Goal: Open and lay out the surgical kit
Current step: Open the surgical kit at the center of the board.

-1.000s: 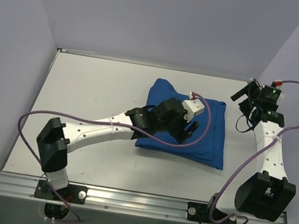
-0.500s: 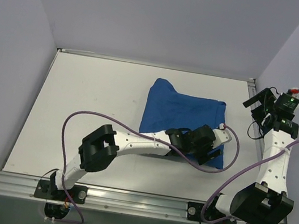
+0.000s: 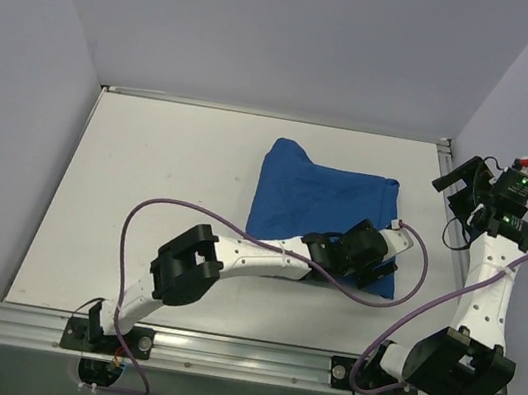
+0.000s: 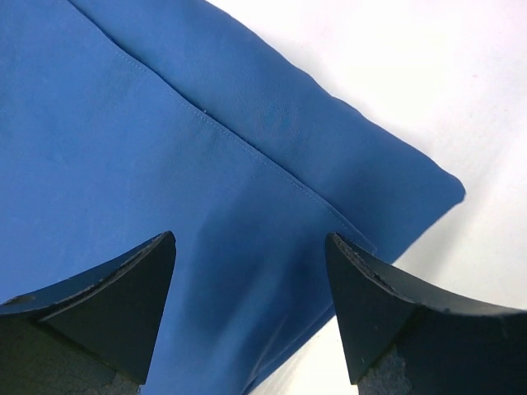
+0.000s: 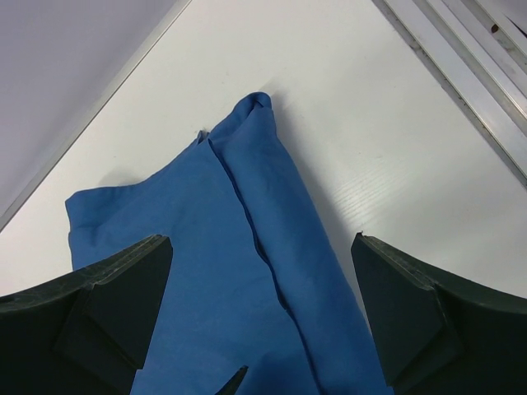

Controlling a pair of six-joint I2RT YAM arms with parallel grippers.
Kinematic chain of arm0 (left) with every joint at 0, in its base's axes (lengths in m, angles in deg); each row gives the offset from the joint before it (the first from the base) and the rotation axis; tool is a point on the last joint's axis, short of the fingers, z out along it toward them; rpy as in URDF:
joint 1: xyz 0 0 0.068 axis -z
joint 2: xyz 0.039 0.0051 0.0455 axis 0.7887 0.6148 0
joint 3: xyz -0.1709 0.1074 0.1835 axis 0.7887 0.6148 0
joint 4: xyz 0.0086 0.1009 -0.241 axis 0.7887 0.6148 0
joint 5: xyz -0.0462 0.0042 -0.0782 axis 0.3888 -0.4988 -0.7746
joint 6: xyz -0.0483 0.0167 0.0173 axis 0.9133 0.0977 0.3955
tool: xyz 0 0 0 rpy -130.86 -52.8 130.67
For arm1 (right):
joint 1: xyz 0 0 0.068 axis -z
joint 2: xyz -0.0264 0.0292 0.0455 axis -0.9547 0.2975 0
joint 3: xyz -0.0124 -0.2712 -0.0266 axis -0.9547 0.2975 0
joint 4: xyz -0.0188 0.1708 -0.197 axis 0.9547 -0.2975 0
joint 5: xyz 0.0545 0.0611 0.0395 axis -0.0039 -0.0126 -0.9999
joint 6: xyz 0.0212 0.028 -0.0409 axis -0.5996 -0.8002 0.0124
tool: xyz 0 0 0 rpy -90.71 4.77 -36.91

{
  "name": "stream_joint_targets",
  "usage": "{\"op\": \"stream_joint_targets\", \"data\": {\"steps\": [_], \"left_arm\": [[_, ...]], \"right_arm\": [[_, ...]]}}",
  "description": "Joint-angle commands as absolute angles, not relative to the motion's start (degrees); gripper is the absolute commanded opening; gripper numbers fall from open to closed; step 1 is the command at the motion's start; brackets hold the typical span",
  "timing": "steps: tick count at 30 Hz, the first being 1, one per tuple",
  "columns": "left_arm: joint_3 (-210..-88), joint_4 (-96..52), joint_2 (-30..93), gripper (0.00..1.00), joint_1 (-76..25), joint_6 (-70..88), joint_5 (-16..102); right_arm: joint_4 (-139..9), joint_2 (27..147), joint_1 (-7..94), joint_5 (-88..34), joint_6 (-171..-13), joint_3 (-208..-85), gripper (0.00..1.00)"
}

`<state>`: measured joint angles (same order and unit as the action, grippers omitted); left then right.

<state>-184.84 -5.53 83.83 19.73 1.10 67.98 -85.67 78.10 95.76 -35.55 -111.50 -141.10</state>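
The royal-blue cloth wrap (image 3: 318, 207) lies folded shut as a flat bundle in the middle of the white table (image 3: 162, 201). No wire-mesh tray or steel instruments show in any view. My left gripper (image 3: 377, 267) is open, low over the wrap's near right corner. In the left wrist view the fingers straddle a stitched hem of the wrap (image 4: 247, 148), and my left gripper (image 4: 249, 240) holds nothing. My right gripper (image 3: 456, 189) is open and raised at the table's far right, off the wrap. In the right wrist view it (image 5: 262, 240) looks down on the wrap (image 5: 214, 271) from a distance.
An aluminium rail (image 3: 278, 115) runs along the table's far edge, and another (image 5: 461, 66) along the right edge beside my right arm. Grey walls close in the left, back and right. Purple cables (image 3: 137, 227) loop from both arms.
My left arm has swung from the middle of the wrap to its near right corner. My right arm has moved right and back, towards the right rail. The wrap has not moved.
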Motion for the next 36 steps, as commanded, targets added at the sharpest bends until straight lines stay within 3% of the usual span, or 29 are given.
{"op": "stream_joint_targets", "data": {"steps": [1, 15, 30, 36], "left_arm": [[-189.1, -5.7, 85.7, 0.83, 20.9, 0.5, 72.3], [-184.3, -9.9, 82.7, 0.84, 23.5, 2.2, 74.3], [-192.1, -2.7, 89.4, 0.84, 23.6, 4.0, 77.1], [-194.4, -0.5, 91.2, 0.77, 23.5, 4.2, 77.3]], "right_arm": [[-86.3, 76.1, 96.6, -36.9, -110.1, -141.4, 0.97], [-85.2, 74.9, 97.0, -39.5, -110.0, -139.9, 0.97], [-84.8, 74.4, 97.1, -40.8, -109.9, -139.4, 0.97], [-84.6, 74.4, 97.1, -41.0, -109.9, -139.0, 0.98]]}}
